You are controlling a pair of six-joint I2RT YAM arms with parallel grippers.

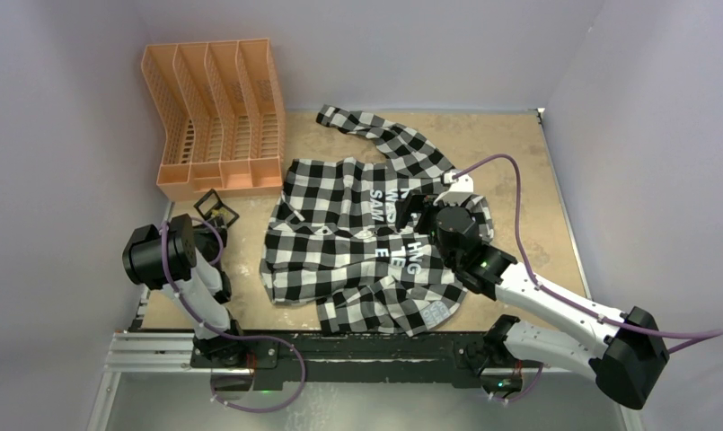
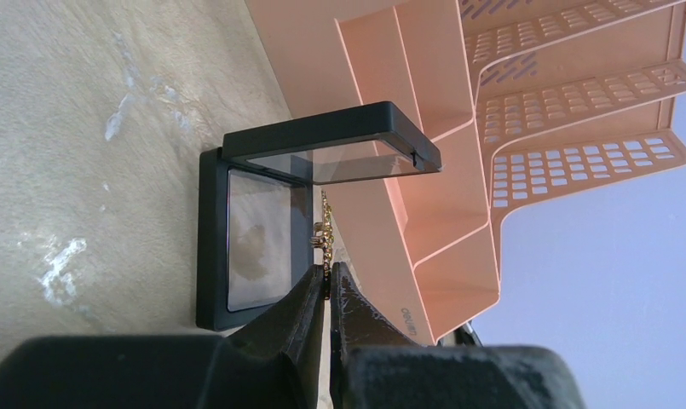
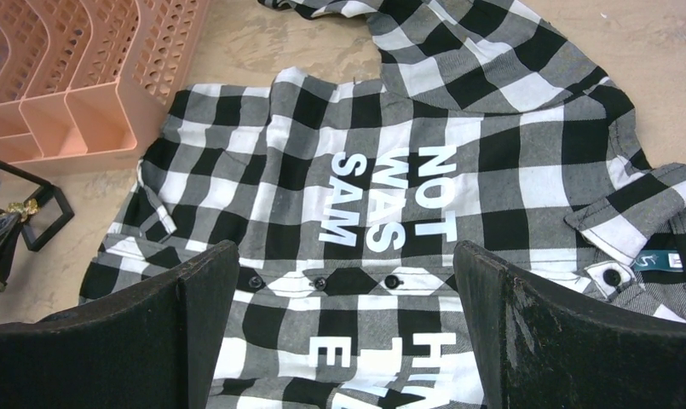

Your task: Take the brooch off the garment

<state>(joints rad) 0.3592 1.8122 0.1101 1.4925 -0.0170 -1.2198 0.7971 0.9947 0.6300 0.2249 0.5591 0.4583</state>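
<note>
While the left claw (image 2: 326, 281) pinched the brooch (image 2: 324, 234) by one edge near the case (image 2: 210, 256), it might slip out; the right claw (image 3: 346, 264) stood spread.

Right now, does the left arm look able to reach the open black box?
Probably yes: the left gripper, shut on the brooch, is right at the black box, its lid raised, nothing between them.

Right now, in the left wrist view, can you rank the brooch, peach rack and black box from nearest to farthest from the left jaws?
1. Brooch, pinched between the left jaws.
2. Black box, open, just beyond on the left.
3. Peach rack, behind it, on the right.
</note>
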